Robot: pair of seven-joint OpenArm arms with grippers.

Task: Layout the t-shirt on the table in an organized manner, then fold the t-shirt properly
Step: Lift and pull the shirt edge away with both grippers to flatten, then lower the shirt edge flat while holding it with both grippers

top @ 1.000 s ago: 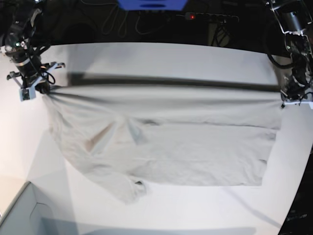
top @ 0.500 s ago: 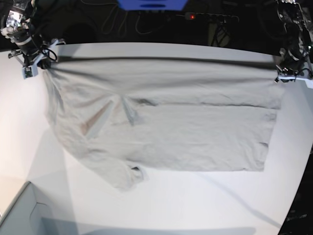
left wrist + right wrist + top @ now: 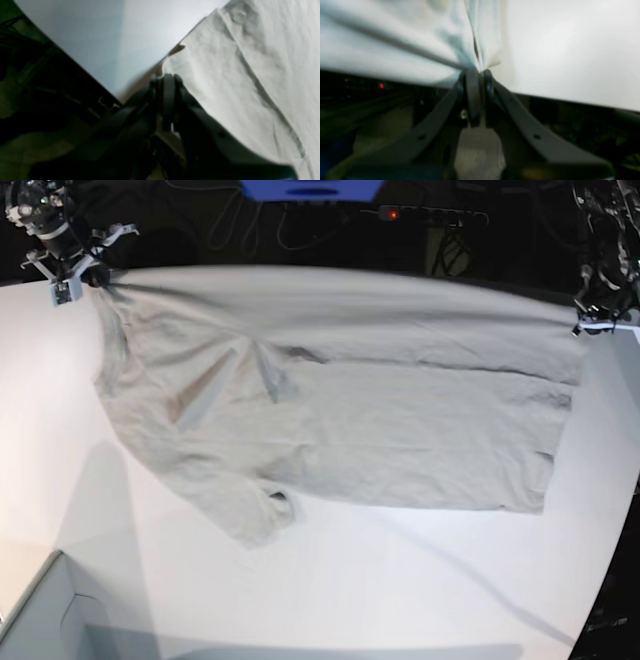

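Spanning the white table (image 3: 330,590) before a dark room, t-shirt (image 3: 380,430) clenched by left gripper (image 3: 590,320) and right gripper (image 3: 85,277)

1. Your t-shirt (image 3: 340,420) is light grey-beige, spread wide and mostly flat, wrinkled, far edge stretched along the table's back edge, one short sleeve reaching toward you.
2. Your table (image 3: 400,600) is plain white, smooth, bare along the near side.
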